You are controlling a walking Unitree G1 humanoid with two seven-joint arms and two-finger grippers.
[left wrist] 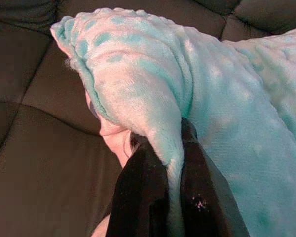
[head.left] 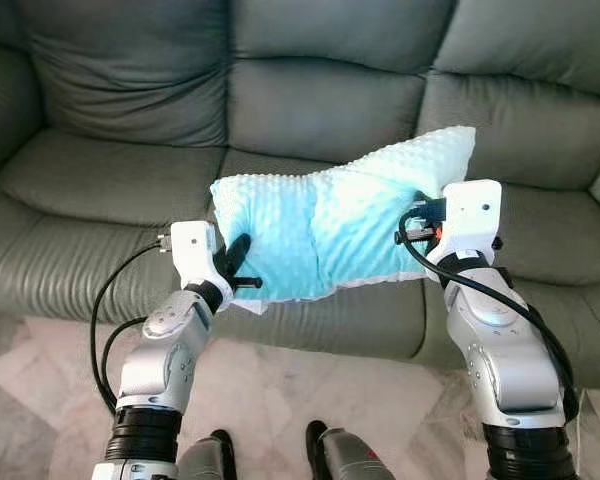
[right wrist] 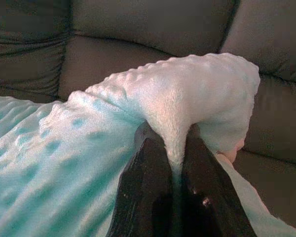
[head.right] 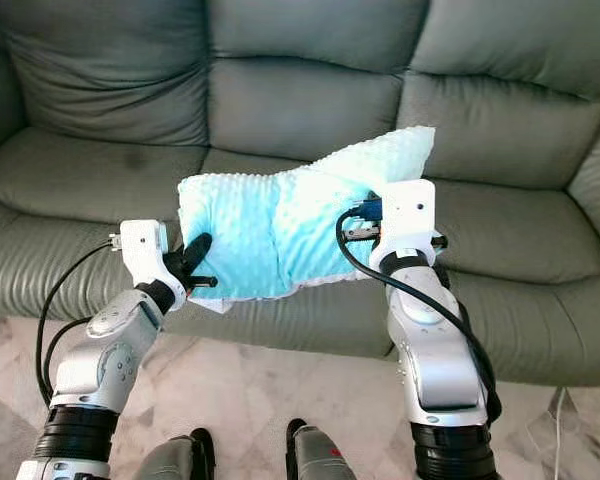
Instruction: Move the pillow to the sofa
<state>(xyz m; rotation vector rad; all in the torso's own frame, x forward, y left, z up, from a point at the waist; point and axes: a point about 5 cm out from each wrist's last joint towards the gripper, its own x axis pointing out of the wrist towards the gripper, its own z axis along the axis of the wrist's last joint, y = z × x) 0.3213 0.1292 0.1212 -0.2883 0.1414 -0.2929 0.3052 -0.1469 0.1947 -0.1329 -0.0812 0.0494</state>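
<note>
Over the sofa's near edge: pillow carried by both arms, robot standing right in front of the sofa (head.left: 110, 180).
Left arm: left gripper (left wrist: 173, 148) clenched on the pillow's left end; the left wrist view shows a fold of fabric pinched between the two black fingers (left wrist: 143, 192).
Pillow: pale turquoise, dotted plush pillow (head.left: 320, 225) hangs in the air between the grippers, above the front of the middle seat cushion (head.left: 270, 165), not resting on it as far as I can tell.
Long axis: runs left to right, tilted, right end higher and farther back, left end lower and nearer.
Right arm: right gripper (right wrist: 173, 148) clamped on the pillow's right end, a ridge of plush squeezed up between its fingers.
Key relation: the seat lies ahead of and below the pillow; neither arm is clearly nearer, but the right end already sits farther in.
Next move (judgement): push forward and lower, levelling the left end, then let go on both sides.
Risk (judgement): opening one side first lets the pillow swing and slide off the front edge to the tiled floor (head.left: 280, 400).
</note>
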